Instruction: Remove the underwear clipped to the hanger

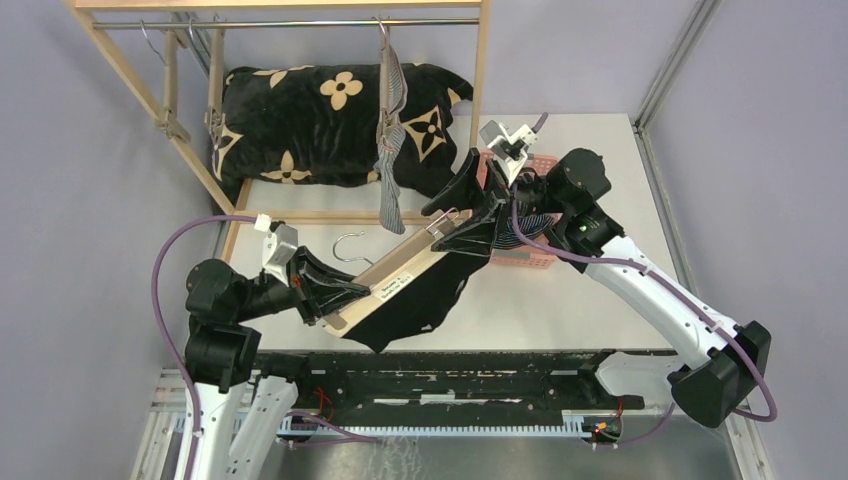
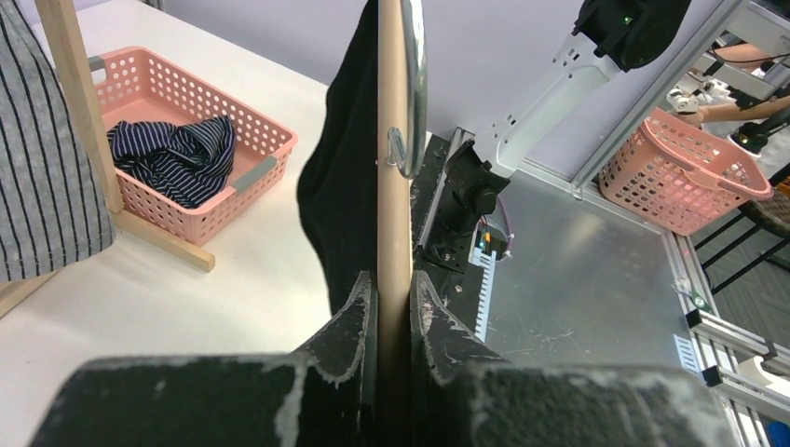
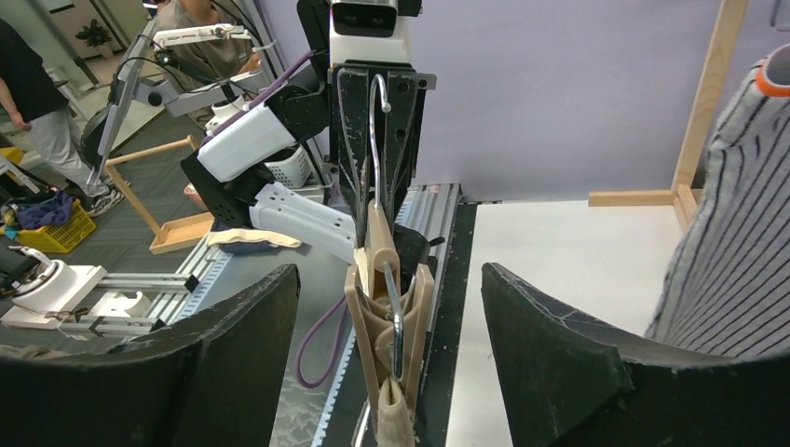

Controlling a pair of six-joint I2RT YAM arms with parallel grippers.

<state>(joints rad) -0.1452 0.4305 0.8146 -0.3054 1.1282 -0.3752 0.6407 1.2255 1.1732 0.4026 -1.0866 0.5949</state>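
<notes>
My left gripper is shut on one end of a wooden hanger held high over the table. The plain black underwear hangs from it. My right gripper is open, its fingers either side of the hanger's end clip without touching it. The navy striped underwear lies in a pink basket. The grey-white pinstriped underwear hangs clipped on a hanger from the rack rail.
A wooden rack stands at the back left with a black flowered cushion under it and empty hangers on the rail. The rack's foot beam lies beside the basket. Another pink basket stands off the table.
</notes>
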